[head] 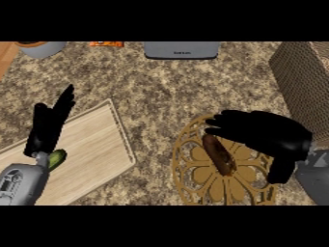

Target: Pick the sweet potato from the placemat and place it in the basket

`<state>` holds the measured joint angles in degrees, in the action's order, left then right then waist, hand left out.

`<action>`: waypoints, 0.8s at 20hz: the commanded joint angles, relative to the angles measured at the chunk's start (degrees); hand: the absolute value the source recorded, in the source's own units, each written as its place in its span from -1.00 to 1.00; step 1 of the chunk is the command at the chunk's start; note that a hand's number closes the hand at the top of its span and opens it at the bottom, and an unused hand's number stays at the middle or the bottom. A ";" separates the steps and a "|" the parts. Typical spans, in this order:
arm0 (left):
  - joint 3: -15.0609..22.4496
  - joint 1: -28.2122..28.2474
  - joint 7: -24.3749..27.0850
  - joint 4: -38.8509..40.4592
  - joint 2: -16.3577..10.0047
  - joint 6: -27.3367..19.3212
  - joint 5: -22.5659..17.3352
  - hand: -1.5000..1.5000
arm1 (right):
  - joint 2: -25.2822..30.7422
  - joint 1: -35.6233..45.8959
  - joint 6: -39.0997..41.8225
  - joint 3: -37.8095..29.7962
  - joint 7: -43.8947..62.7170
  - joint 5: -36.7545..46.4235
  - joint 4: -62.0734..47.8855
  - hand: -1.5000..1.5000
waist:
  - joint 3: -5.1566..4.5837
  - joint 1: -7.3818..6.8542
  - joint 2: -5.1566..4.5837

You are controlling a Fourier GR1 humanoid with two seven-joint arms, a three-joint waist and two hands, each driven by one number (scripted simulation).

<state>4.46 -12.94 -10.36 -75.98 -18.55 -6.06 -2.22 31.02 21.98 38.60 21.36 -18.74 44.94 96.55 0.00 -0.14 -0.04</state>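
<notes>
Even, soft light; faint shadows

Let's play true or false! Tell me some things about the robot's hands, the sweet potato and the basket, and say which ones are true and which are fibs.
1. The sweet potato lies on the round placemat. True.
2. The sweet potato is already in the basket. False: it is on the placemat, outside the basket.
3. The right robot hand is over the sweet potato's far end. True.
4. The left robot hand holds the sweet potato. False: it is open, fingers up, over the wooden board.
5. The basket stands to the left of the placemat. False: it stands to the right, further back on the counter.
</notes>
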 commanded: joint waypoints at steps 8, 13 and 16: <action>-2.06 -3.36 -3.83 -0.34 1.83 2.14 2.93 0.00 | -8.93 0.33 -9.46 2.72 -5.98 11.78 -14.16 -1.00 | 0.02 -0.18 -0.04; -4.16 0.21 -1.29 -1.88 2.89 3.80 3.97 0.00 | -11.11 0.03 -5.34 0.17 -6.20 14.08 -11.56 -1.00 | 0.00 0.02 0.03; -3.94 4.49 -2.69 -7.43 2.18 3.20 5.11 0.00 | -11.53 -3.51 -4.42 0.98 -4.74 14.82 -8.06 -1.00 | 0.01 -0.06 0.12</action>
<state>0.93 -12.03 -11.42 -78.08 -15.79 -3.29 2.01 20.42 20.94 33.78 22.19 -23.72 57.97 87.20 0.00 -0.13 0.01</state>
